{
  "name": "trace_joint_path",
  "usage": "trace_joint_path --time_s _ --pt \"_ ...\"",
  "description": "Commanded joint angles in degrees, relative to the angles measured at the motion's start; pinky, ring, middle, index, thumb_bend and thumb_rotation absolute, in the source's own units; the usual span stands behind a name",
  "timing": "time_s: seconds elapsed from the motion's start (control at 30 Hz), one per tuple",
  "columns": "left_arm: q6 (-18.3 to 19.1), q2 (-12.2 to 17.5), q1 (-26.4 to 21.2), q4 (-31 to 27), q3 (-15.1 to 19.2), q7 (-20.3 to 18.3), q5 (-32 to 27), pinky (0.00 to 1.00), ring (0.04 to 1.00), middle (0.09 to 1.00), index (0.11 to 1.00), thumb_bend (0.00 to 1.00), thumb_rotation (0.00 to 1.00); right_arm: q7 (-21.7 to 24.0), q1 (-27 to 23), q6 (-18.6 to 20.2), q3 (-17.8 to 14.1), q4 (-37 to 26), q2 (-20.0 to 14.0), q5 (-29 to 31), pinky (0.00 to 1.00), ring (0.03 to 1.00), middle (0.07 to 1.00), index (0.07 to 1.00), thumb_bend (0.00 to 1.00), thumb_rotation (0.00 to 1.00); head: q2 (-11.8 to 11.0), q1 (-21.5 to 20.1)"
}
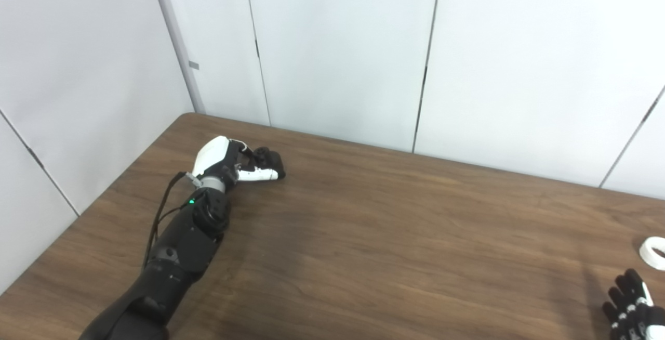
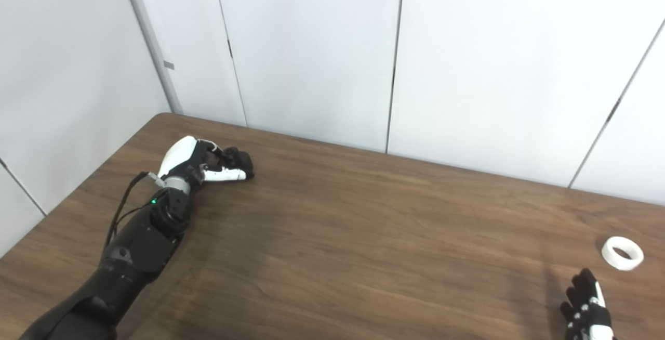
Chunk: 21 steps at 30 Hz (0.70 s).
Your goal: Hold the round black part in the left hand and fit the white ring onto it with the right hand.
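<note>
The round black part (image 1: pixel 271 161) lies on the wooden table (image 1: pixel 389 236) at the far left, near the wall. My left hand (image 1: pixel 236 162) is down on the table with its fingers and white thumb closed around the part; it also shows in the right eye view (image 2: pixel 208 164). The white ring (image 2: pixel 622 252) lies flat on the table at the far right, cut by the picture edge in the left eye view (image 1: pixel 653 252). My right hand (image 2: pixel 587 311) is at the bottom right corner, a little nearer than the ring and apart from it, fingers spread and empty.
White wall panels (image 1: pixel 337 43) stand close behind the table's far edge and along its left side. A black cable (image 1: pixel 158 215) runs along my left forearm. Bare wood lies between the two hands.
</note>
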Motion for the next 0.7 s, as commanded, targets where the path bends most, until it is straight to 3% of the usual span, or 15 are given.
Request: trace_joint_path --time_s 0.0,0.2,0.33,0.67 --pt "-1.11 1.0 -1.31 -1.25 0.44 0.62 -0.22 1.0 0.914 0.782 0.483 0.52 0.05 0.1 -0.46 -0.5 -0.17 -1.68 -0.4 0.24 1.0 1.0 1.0 1.0 0.49 1.0 0.04 0.08" --pt "1.21 0.76 0.43 -7.68 0.03 -0.48 0.27 1.0 0.923 0.788 0.485 0.52 0.05 -0.09 -0.56 -0.31 -0.14 -1.64 -0.4 -0.08 1.0 1.0 1.0 1.0 0.5 1.0 0.18 -0.16" --pt "0.74 0.35 2.12 -12.67 -0.11 -0.43 0.8 1.0 0.926 0.792 0.484 0.52 0.05 0.16 -0.76 -0.73 -0.08 -1.32 -0.46 0.16 1.0 1.0 1.0 1.0 0.49 1.0 0.19 -0.24" --pt "2.52 -0.07 5.81 -25.64 -3.41 -2.42 7.47 1.0 0.914 0.798 0.485 0.52 0.05 0.3 -0.94 -1.51 0.25 -0.84 -0.26 0.07 1.0 1.0 1.0 1.0 0.47 1.0 0.68 -1.54"
